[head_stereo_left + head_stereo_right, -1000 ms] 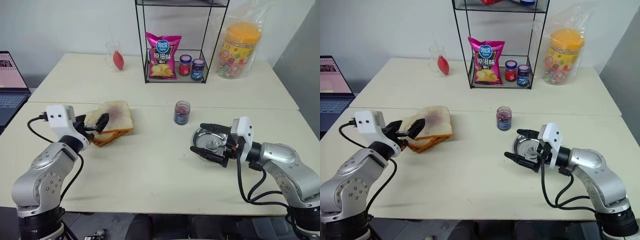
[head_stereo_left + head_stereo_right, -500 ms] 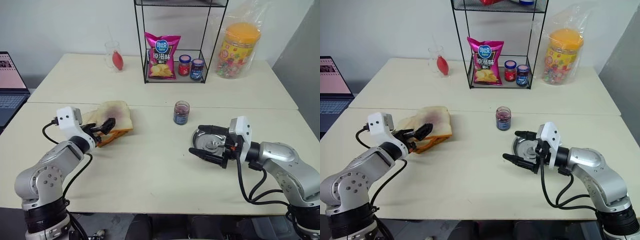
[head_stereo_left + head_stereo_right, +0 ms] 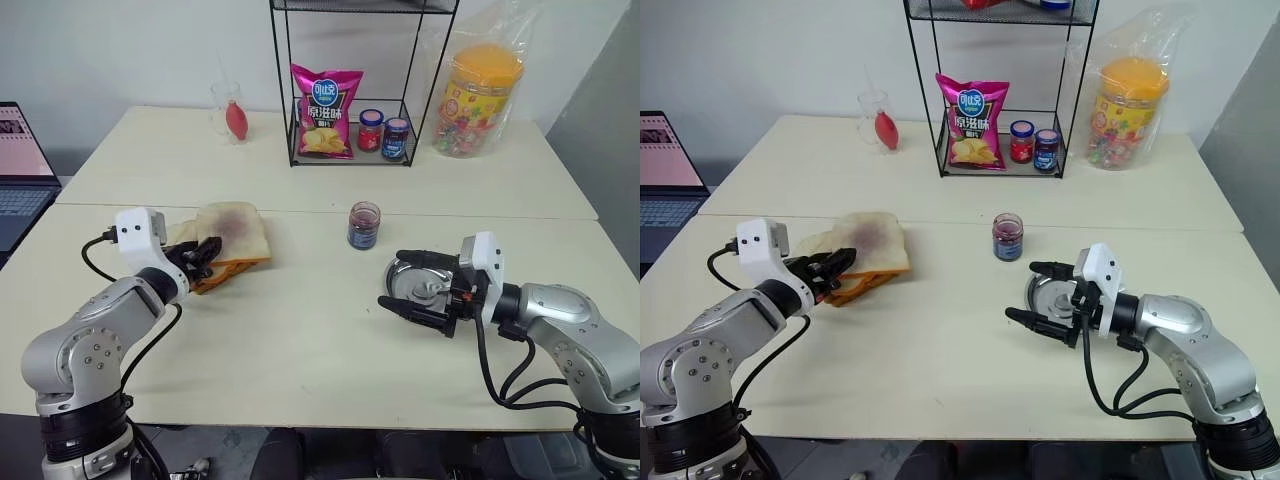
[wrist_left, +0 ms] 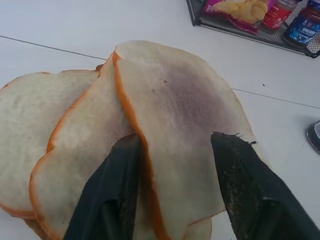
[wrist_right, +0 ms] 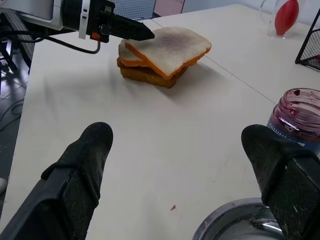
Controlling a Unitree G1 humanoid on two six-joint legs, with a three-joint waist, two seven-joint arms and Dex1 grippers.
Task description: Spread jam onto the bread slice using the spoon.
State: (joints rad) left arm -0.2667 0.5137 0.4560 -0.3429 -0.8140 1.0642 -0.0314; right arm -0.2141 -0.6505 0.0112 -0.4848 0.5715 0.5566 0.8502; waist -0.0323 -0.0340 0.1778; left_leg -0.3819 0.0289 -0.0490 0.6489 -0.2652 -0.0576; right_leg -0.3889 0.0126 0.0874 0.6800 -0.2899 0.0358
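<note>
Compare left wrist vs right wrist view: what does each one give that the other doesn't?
Left wrist: close-up of the purplish smear on the top bread slice, plus the chip bag and two lidded jars in the rack.
Right wrist: the left gripper seen from outside at the bread, the open right gripper, most of the open jam jar, the steel dish rim, and a glass holding something red.
Both: the smeared slice atop the bread pile on the table.

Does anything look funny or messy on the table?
A little. The bread slice with the purple smear sits crooked on the pile of slices, sticking out past them. The jam jar stands open, no lid on it. Nothing is spilled.
</note>
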